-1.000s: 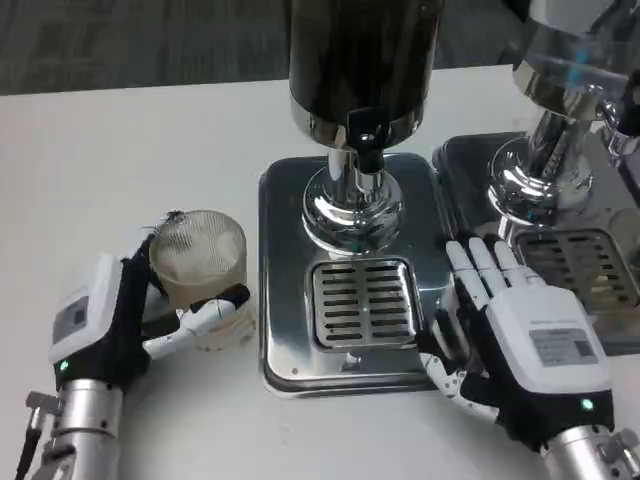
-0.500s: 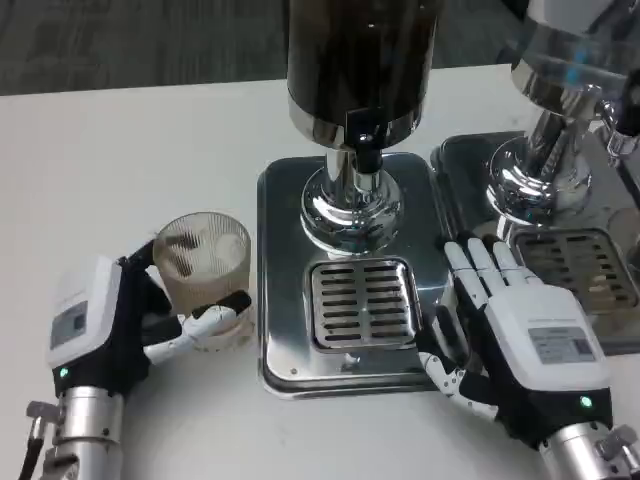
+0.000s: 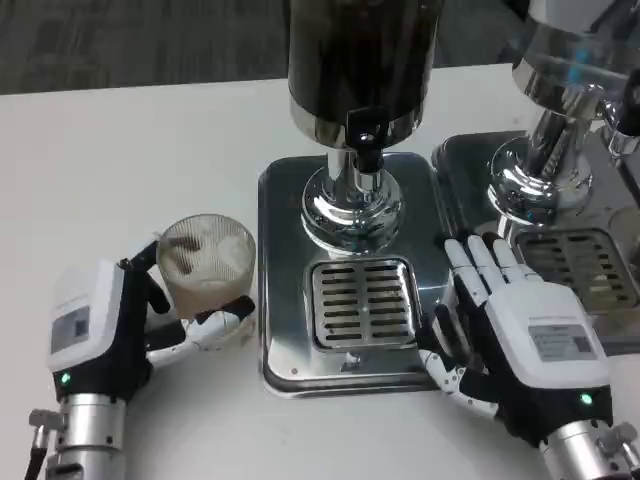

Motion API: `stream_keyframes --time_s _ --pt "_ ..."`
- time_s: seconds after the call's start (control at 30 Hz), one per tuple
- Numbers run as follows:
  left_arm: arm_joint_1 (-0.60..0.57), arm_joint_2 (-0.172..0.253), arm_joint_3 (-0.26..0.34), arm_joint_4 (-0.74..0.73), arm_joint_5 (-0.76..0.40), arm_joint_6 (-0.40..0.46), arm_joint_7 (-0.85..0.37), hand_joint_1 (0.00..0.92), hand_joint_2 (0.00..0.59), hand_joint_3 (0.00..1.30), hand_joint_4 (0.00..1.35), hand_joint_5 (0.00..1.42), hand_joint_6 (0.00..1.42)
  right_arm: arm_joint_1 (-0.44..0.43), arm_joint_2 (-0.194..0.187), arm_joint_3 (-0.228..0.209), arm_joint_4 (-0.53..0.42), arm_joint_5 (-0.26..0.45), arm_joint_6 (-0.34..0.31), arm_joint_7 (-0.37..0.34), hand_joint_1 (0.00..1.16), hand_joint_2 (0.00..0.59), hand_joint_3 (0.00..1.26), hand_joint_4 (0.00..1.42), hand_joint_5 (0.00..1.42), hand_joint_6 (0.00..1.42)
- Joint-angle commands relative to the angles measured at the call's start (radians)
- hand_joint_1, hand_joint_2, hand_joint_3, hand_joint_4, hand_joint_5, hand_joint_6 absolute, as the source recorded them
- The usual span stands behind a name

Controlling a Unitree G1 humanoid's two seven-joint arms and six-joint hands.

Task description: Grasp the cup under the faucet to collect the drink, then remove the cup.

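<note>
A: White counter (image 3: 140,150) spreads under everything, with dark carpet beyond its far edge. What sits at the left?

B: The left hand (image 3: 120,325) rests low on the counter, its white back turned outward. Its fingers (image 3: 205,325) wrap round the cup (image 3: 207,265), a clear ribbed tumbler standing upright just ahead of the palm. The thumb side presses the cup's near wall and dark fingertips show behind its far side, so the hand holds the cup.

A: Is the cup under the faucet?

B: No. It stands on the bare counter, just beside the left rim of the steel tray (image 3: 285,300), on the thumb side of the left hand. I cannot tell whether there is any drink in it.

A: And past the cup?

B: The tray carries a slotted drip grate (image 3: 362,303). Above the grate rises the chrome pedestal of the dispenser (image 3: 362,60), its dark tank overhead and a small black faucet (image 3: 365,135) hanging over the far end of the grate.

A: Then the right side?

B: The right hand (image 3: 520,340) lies flat, palm down, fingers stretched forward and close together, holding nothing. Its thumb rests at the tray's right rim, near the grate. Ahead of its fingertips stands a second dispenser (image 3: 560,100) on its own tray with another grate (image 3: 580,262).
</note>
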Motion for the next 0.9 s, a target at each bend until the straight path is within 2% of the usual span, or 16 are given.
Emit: stream_keyframes --time_s 0.03,0.3,0.47,0.9 --pt "-0.006 0.024 -0.009 -0.055 0.027 -0.017 0.063 0.481 0.102 0.52 0.67 0.92 1.11 -0.008 -0.005 -0.005 0.003 0.004 -0.006 0.002 0.44 0.438 0.03 0.00 0.00 0.15" --pt "-0.009 0.037 -0.021 -0.120 0.072 -0.022 0.090 0.493 0.112 0.52 0.67 0.92 1.11 -0.007 0.008 0.002 0.000 -0.009 0.008 -0.002 0.44 0.443 0.03 0.00 0.00 0.15" --pt "-0.012 0.034 -0.027 -0.140 0.090 -0.019 0.095 0.461 0.109 0.52 0.67 0.90 1.11 -0.002 0.005 0.002 -0.009 -0.024 0.017 -0.003 0.45 0.439 0.03 0.00 0.00 0.15" --pt "-0.048 -0.020 -0.055 -0.114 0.101 -0.023 0.065 0.433 0.108 0.52 0.67 0.90 1.11 0.004 0.020 0.000 -0.020 -0.040 0.054 -0.015 0.46 0.440 0.03 0.00 0.00 0.15"
